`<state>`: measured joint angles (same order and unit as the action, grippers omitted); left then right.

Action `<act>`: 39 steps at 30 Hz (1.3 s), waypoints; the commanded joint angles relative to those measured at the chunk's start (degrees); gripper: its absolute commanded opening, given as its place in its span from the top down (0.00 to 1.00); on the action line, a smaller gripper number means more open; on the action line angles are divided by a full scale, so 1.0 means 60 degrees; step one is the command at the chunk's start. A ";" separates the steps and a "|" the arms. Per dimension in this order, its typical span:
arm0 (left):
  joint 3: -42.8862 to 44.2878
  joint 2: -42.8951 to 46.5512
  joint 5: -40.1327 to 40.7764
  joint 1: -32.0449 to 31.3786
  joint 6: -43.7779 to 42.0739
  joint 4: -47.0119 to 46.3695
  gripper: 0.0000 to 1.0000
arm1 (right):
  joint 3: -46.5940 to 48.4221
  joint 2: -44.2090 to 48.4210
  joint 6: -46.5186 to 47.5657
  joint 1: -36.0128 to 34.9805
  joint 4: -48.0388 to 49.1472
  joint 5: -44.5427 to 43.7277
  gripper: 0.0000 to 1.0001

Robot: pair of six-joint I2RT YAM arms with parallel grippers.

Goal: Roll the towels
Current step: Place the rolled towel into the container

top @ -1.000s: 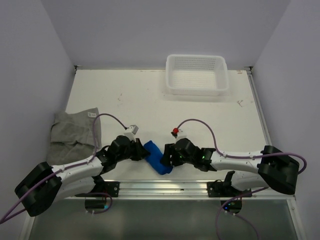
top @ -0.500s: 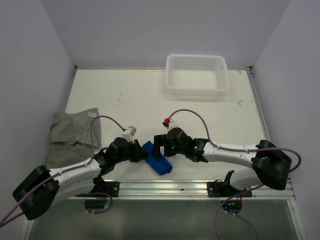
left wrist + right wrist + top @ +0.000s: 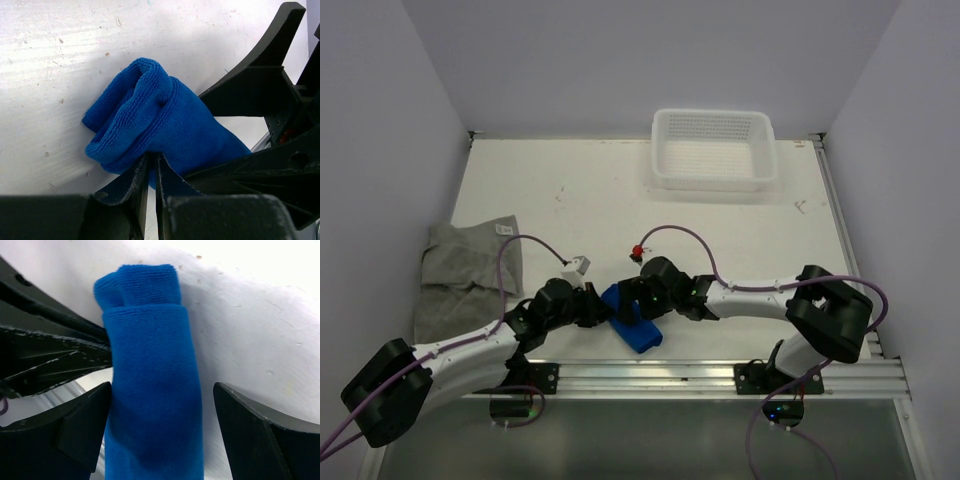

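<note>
The left gripper (image 3: pixel 151 161) is almost together. Its two dark fingers pinch a fold at the lower edge of the blue towel (image 3: pixel 150 115), at the bottom centre of the left wrist view. The right gripper (image 3: pixel 162 390) stands wide apart and straddles the roll. In the right wrist view, the finger on the frame's left lies against the cloth and the one on the right stands just clear of it.

In the top view the blue towel sits low and centre on the white tabletop (image 3: pixel 580 190), between the two grippers, which cover part of it. The bottom of the right wrist frame cuts off the roll's lower end.

The cloth is a looped, ribbed pile wound into a tight tube, with layered folds showing at its end. The grey towel (image 3: pixel 460 275) lies rumpled at the left of the top view, well apart. A white perforated basket (image 3: pixel 713 180) stands in the upper centre.
</note>
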<state>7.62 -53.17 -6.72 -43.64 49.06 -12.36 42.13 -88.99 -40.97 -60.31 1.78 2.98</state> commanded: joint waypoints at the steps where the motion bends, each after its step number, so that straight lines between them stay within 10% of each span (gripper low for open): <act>1: -0.0376 -0.0148 0.0461 -0.0022 -0.0061 0.1240 0.87 | -0.0063 -0.0109 -0.0071 0.0004 0.0552 0.0630 0.15; 24: -0.0069 0.0028 0.0855 -0.0022 -0.0061 0.1898 0.88 | 0.0624 -0.0753 0.0881 -0.1738 -0.1790 -0.2192 0.32; 39: 0.2900 0.0000 0.2962 -0.0022 -0.0938 0.4460 0.87 | 0.1211 -0.1003 0.0808 -0.2091 -0.2377 -0.3090 0.83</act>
<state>17.67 -52.42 2.72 -43.90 47.11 8.93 48.25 -93.49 -36.88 -72.69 -7.09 -13.23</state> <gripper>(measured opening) 0.123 0.417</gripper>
